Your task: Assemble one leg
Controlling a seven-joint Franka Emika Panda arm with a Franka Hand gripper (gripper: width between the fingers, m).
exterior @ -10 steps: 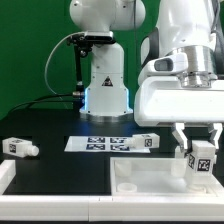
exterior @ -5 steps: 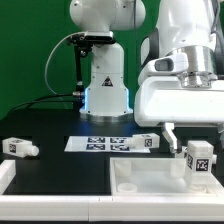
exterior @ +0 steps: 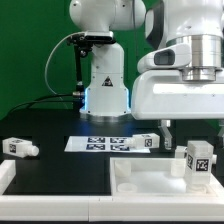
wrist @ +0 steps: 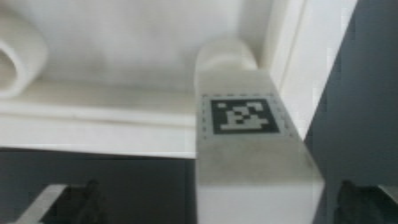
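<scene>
A leg (exterior: 198, 163), a short white peg with a black-and-white tag, stands upright on the large white tray-like part (exterior: 140, 182) at the exterior view's right. My gripper (exterior: 196, 130) hovers just above it, open and holding nothing; one finger (exterior: 168, 129) shows at the leg's left. In the wrist view the leg (wrist: 244, 140) runs up between my dark fingers (wrist: 63, 203), with gaps on both sides and its tag facing the camera. My gripper (wrist: 214, 205) is open there too.
Another leg (exterior: 20, 147) lies at the exterior view's left by a white edge strip (exterior: 8, 178). A third leg (exterior: 146, 141) lies on the end of the marker board (exterior: 100, 143). The robot base (exterior: 105, 80) stands behind.
My fingers have spread apart from around the standing leg and the gripper has lifted a little. The leg stays upright in the same place.
</scene>
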